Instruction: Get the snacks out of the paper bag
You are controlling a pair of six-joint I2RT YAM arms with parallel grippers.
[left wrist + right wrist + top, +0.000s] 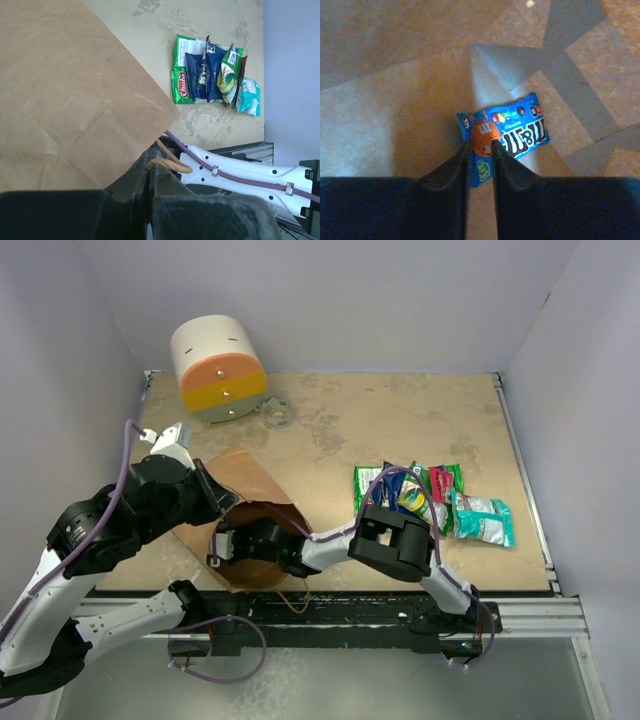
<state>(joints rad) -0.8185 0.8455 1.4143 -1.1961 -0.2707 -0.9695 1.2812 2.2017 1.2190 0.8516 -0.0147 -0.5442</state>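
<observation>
The brown paper bag [245, 480] lies on its side at the near left, mouth toward the arms; it fills the left part of the left wrist view [65, 90]. My left gripper [215, 505] [149, 167] is shut on the bag's twisted handle [172, 165] at the mouth. My right gripper [240, 540] reaches into the bag. In the right wrist view it [480, 145] is slightly open, its fingers straddling the end of a blue snack packet [520, 132] that lies flat on the bag's inner wall. Several snack packets [430, 502] [210, 70], green, dark blue, red and teal, lie on the table at the right.
A white, orange and yellow cylinder [218, 368] lies at the back left with a small grey ring [276, 412] beside it. The right arm [240, 175] reaches from the near right into the bag mouth. Walls close the table's back and sides.
</observation>
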